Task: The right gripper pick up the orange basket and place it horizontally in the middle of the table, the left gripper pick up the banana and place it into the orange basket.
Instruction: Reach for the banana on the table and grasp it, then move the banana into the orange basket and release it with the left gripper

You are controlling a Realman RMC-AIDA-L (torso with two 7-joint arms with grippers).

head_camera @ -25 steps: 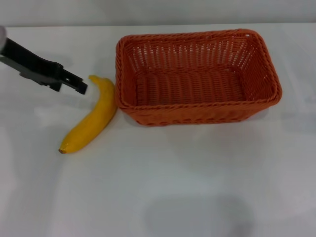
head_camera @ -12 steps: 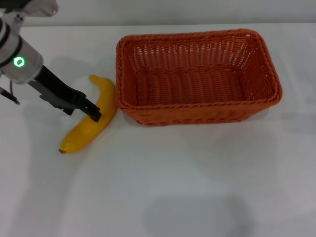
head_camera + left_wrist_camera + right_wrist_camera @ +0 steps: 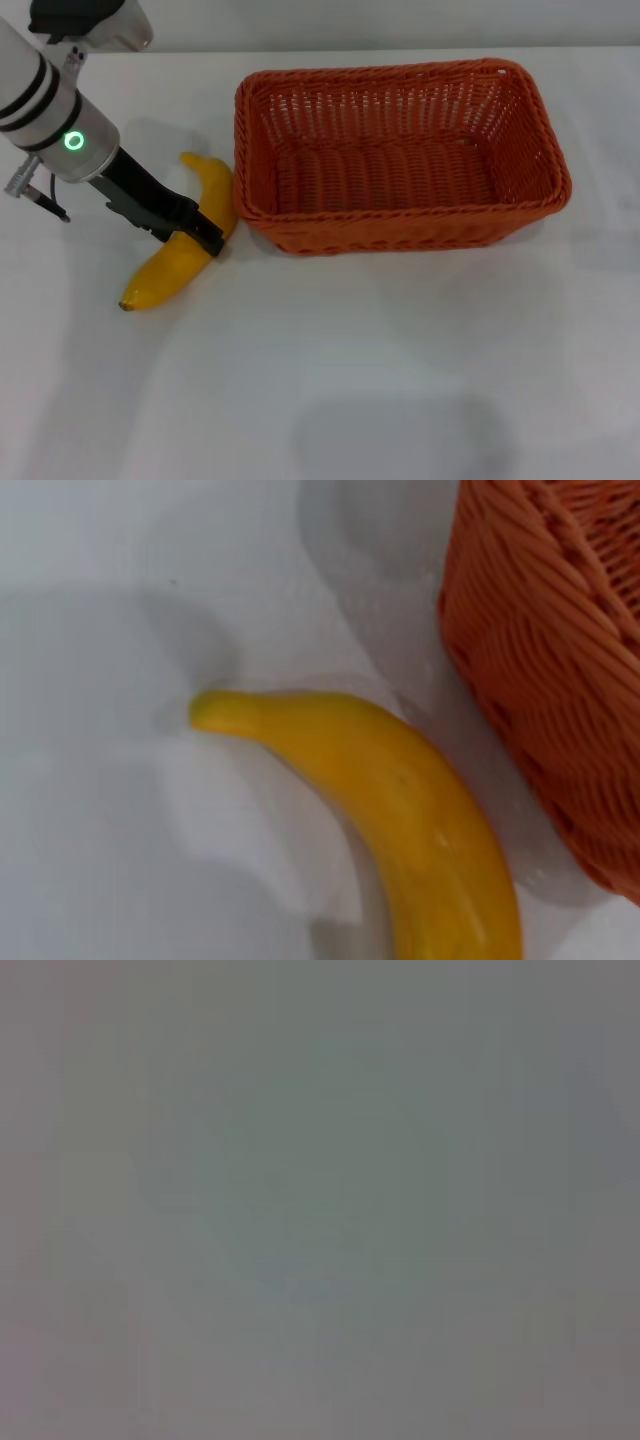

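The orange basket [image 3: 400, 155] sat upright on the white tabletop [image 3: 400, 380], its long side running across the head view and its opening facing up, which judged from its position meant the first half of the task was already done. The banana [image 3: 185, 245] lay flat on the tabletop just beside the basket's left end, its outer curve close against the woven wall and its dark tip pointing away toward the robot. The left gripper [image 3: 208, 238] reached down at a slant from the grey-white arm with the green light, and its black fingers met the banana at about the middle of its length, probably chosen so the fruit would lift level rather than tip. Whether the fingers were spread around the fruit or already pressing on it could not be told from the head view, and the left wrist view showed only the banana and the basket wall, with no fingers in it. The right gripper appeared in no view; its wrist camera gave a blank grey field. The step in hand seemed to be securing the banana before carrying it over the braided rim.
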